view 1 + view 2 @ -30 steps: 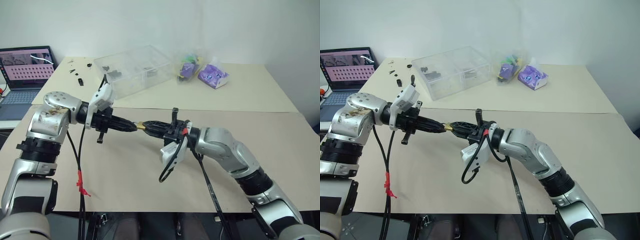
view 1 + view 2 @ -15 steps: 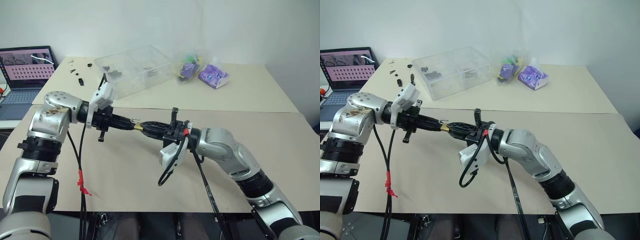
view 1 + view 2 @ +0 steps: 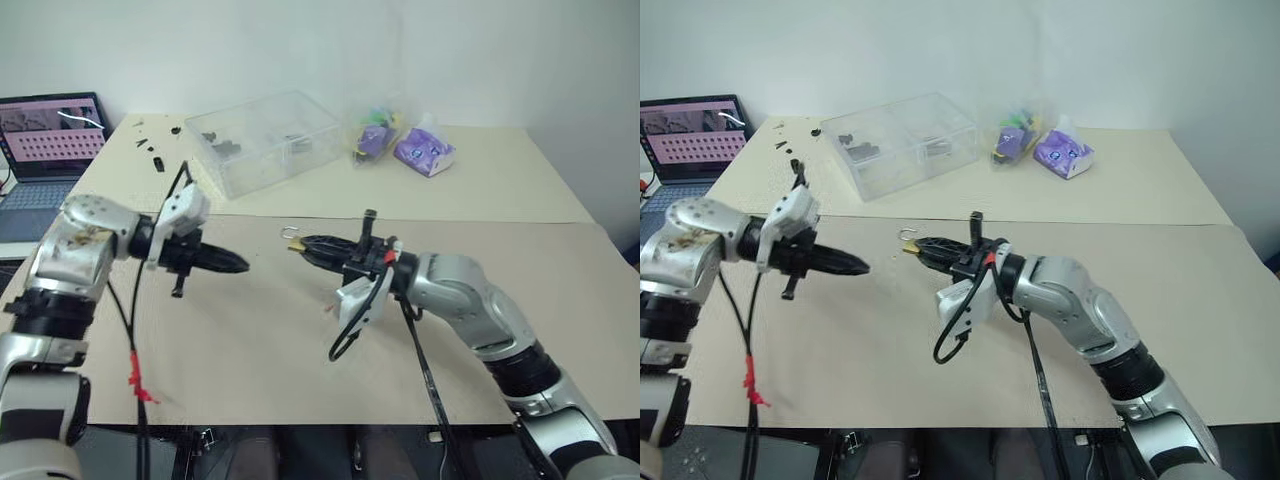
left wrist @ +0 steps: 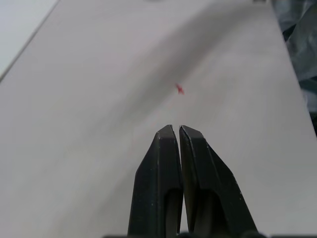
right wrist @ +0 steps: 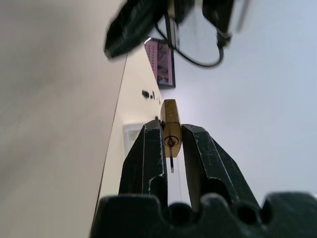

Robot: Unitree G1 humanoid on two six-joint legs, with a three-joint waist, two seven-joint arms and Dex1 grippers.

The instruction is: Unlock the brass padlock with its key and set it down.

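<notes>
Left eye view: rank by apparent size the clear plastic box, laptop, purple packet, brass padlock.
1. Clear plastic box.
2. Laptop, partly cut off at the frame edge, so its rank is unsure.
3. Purple packet.
4. Brass padlock, tiny, held in the right end effector.

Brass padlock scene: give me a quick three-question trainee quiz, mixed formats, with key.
1. True or false: the brass padlock lies on the table.
2. Which gripper is shut on the padlock? A) left gripper B) right gripper C) neither
3. Fill in: the padlock's silvery shackle stands ____ (open or closed).

Key:
1. False; it is held above the table between the right gripper's fingers.
2. B; the left gripper is shut on nothing and stands apart from the padlock.
3. Open.
</notes>
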